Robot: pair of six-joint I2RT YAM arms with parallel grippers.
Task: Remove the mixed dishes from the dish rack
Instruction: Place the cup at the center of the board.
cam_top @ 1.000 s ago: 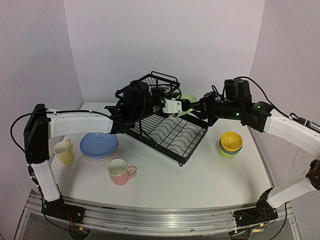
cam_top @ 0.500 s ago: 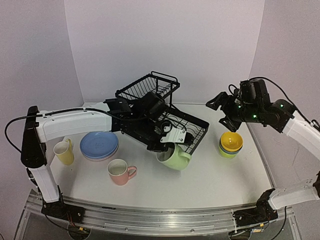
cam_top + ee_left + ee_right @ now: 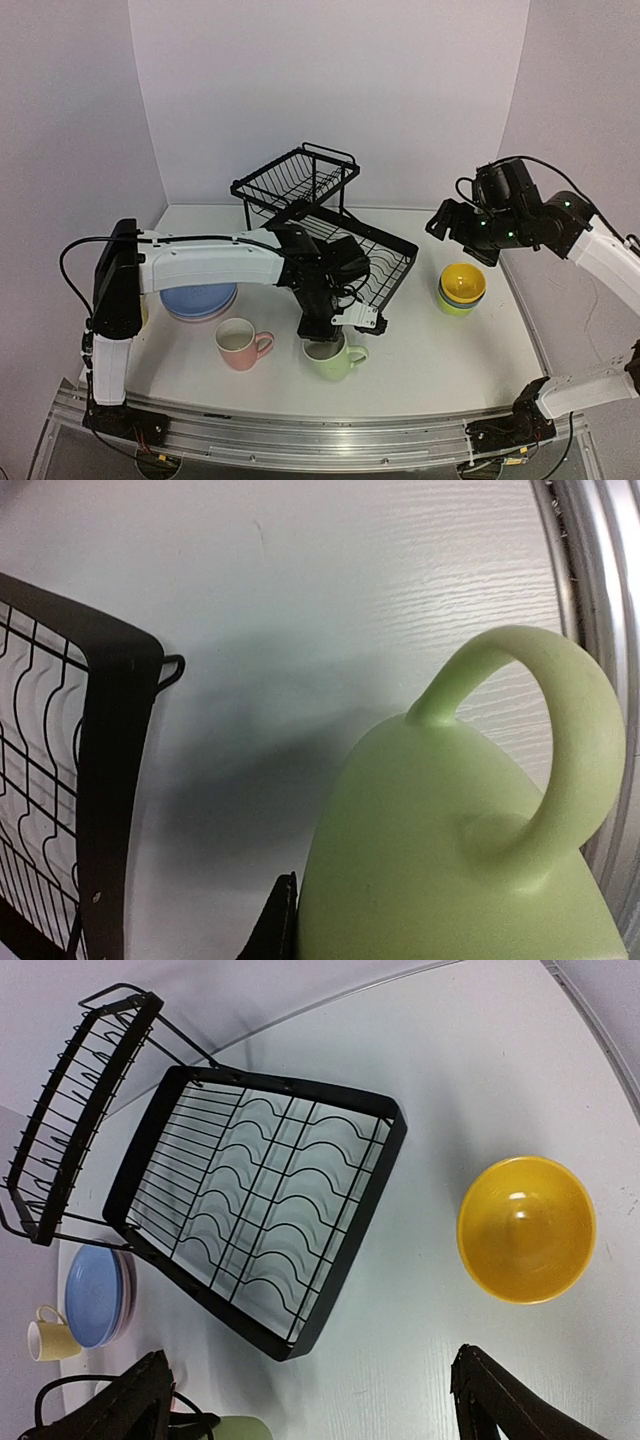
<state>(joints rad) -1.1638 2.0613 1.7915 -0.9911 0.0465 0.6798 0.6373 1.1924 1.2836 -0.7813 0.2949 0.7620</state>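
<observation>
The pale-green mug (image 3: 335,360) is held upright just above the table in front of the dish rack (image 3: 385,262). My left gripper (image 3: 331,337) is shut on its rim from above. In the left wrist view the mug (image 3: 450,860) fills the lower right, with one dark finger (image 3: 273,935) pressed on its outer wall; the other finger is hidden. My right gripper (image 3: 455,222) hangs open and empty in the air, right of the rack (image 3: 260,1200). Its fingertips (image 3: 140,1400) are spread wide. Both rack tiers show no dishes.
A pink mug (image 3: 240,343) sits left of the green one. Blue and pink plates (image 3: 195,298) are stacked behind the left arm. A yellow mug (image 3: 45,1338) stands at the far left. A yellow bowl (image 3: 462,284) tops a bowl stack at the right. The table's metal rail (image 3: 590,630) runs close to the green mug.
The left arm has carried the pale-green mug from the rack down towards the table in front. The right gripper has opened and pulled back to the right.
</observation>
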